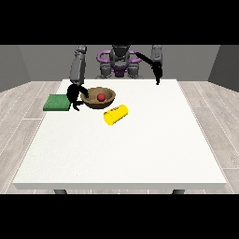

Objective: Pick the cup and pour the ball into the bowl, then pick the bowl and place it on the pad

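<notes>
- Grey walls and a pale plank floor surround a large white table [121, 149], and the robot [119, 60] stands behind its far edge.
- At the far left of the tabletop lies a flat green pad [57, 102], close to the table's left edge.
- Just right of the pad is the hand at the view's left [74, 95], black and lowered to the table; it sits against the left rim of the bowl, and its fingers appear curled at that rim, though they are too small to tell whether they close fully on it.
- The brown bowl [99, 98] stands upright on the table, apart from the pad, with the hand between the two.
- A red ball [101, 97] rests inside the bowl, near its middle.
- In front of the bowl and a little to the right, a yellow cup [115, 115] lies on its side on the table, untouched by either hand.
- Well to the right, the hand at the view's right [158, 73] hangs over the far edge of the table, pointing downward and holding nothing; whether its fingers are straight or curled cannot be told.
</notes>
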